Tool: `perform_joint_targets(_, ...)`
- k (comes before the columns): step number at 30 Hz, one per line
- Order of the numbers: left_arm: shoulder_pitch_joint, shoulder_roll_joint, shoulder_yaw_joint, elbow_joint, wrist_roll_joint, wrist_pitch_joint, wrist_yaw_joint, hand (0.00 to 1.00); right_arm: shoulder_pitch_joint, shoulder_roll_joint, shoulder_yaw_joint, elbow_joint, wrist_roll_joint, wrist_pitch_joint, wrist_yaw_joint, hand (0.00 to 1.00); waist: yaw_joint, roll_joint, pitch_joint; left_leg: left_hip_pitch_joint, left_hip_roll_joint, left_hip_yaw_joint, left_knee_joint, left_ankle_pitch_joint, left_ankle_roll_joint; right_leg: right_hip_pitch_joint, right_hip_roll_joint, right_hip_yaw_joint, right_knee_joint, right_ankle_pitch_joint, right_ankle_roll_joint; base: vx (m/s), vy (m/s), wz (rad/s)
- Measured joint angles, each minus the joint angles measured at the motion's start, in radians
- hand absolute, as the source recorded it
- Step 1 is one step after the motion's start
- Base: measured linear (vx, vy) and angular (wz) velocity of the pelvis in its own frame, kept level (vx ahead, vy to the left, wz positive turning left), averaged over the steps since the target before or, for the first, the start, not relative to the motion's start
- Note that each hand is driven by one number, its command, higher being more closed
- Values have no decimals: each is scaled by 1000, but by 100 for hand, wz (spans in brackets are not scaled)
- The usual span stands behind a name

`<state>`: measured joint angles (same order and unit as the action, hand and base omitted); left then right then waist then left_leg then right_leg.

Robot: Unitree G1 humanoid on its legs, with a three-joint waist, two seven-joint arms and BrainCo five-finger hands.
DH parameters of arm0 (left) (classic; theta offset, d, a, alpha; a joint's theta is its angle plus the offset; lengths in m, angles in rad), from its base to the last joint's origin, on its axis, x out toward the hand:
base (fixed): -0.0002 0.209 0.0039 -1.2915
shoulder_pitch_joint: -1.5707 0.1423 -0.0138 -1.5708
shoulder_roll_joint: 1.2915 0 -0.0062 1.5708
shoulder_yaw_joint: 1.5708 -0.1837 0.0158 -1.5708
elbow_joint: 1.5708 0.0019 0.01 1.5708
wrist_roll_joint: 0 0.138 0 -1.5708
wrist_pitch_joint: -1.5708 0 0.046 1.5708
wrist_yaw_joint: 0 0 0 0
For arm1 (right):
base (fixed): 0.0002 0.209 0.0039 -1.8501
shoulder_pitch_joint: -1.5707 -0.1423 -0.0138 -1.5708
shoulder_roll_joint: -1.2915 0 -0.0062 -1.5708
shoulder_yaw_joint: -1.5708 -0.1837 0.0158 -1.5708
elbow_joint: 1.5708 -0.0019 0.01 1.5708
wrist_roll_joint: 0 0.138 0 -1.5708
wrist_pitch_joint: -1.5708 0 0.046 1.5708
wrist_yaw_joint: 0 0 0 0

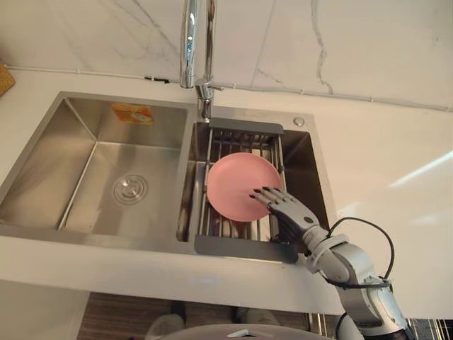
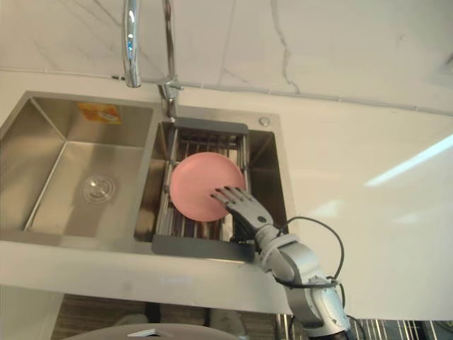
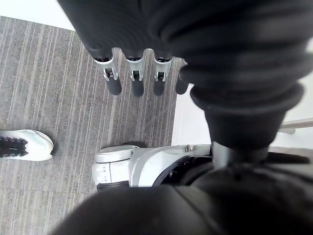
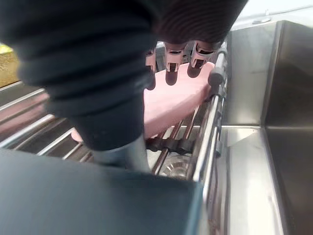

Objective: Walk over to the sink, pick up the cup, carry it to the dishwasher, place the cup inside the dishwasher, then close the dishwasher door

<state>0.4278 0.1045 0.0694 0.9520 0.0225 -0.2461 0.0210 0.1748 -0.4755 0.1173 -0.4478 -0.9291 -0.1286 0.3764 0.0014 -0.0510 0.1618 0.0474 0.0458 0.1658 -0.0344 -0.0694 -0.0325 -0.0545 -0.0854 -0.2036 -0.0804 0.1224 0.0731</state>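
A pink round plate (image 1: 237,184), seen from above as a disc, lies on the wire rack (image 1: 244,129) set in the right basin of the steel sink. My right hand (image 1: 287,205) reaches in from the counter's front edge with its fingers (image 4: 171,66) straight, their dark tips held over the plate's (image 4: 176,103) near right side. Nothing is curled round the plate. My left hand (image 3: 134,78) hangs down by my side with straight fingers and holds nothing.
The left basin (image 1: 106,170) has a drain and an orange sticker on its back wall. A chrome faucet (image 1: 190,42) rises behind the divider. White counter (image 1: 389,177) spreads to the right. A person's white shoe (image 3: 27,144) stands on the grey floor.
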Motion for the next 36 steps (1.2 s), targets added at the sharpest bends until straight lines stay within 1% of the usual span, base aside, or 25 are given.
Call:
perform_joint_targets(6,-1,1,-2,0,0,3,0,0,-4,-5,35,0,-55,4,5,0,1,1,0,-1,0,0,0,0,0,-1,0,0,0,0,0,-10,-3,0)
perform_joint_targets(9,-3,2,-4,-1,0,5,0,0,-7,-5,42,0,-63,4,6,0,4,1,0,-2,0,-1,0,0,0,-1,0,-1,0,0,0,0,0,0)
perform_joint_targets(13,-3,2,-4,-1,0,6,0,0,-20,-7,69,4,-99,2,-11,0,4,1,0,-2,0,-1,0,-1,0,-1,0,-1,0,0,0,0,0,0)
perform_joint_targets(18,-7,8,-14,-3,0,6,0,0,-22,-6,77,33,-101,-4,-24,0,13,1,0,-7,0,-1,10,-4,-4,-1,-2,-4,0,-1,1,0,0,1)
perform_joint_targets(22,-9,17,-35,-9,1,9,9,0,-20,-7,86,35,-147,-10,-42,0,23,1,0,-11,0,-1,17,-7,-6,0,-4,-9,0,-1,2,0,0,2)
perform_joint_targets(27,-9,18,-36,-11,1,9,9,0,-20,-7,106,38,-201,-11,-64,0,25,1,0,-12,0,-1,17,-7,-5,0,-5,-12,0,-2,3,0,0,0)
perform_joint_targets(35,-2,23,-43,-25,4,8,16,0,-21,-5,118,76,-276,-7,-150,0,30,2,-8,-12,0,-2,21,-7,-6,4,-8,-17,0,-2,4,0,0,0)
perform_joint_targets(36,-1,23,-43,-28,7,8,18,0,-21,-5,120,77,-286,-5,-164,100,31,1,-8,-13,0,-2,24,-8,-8,4,-8,-17,0,-2,4,-31,-4,1)
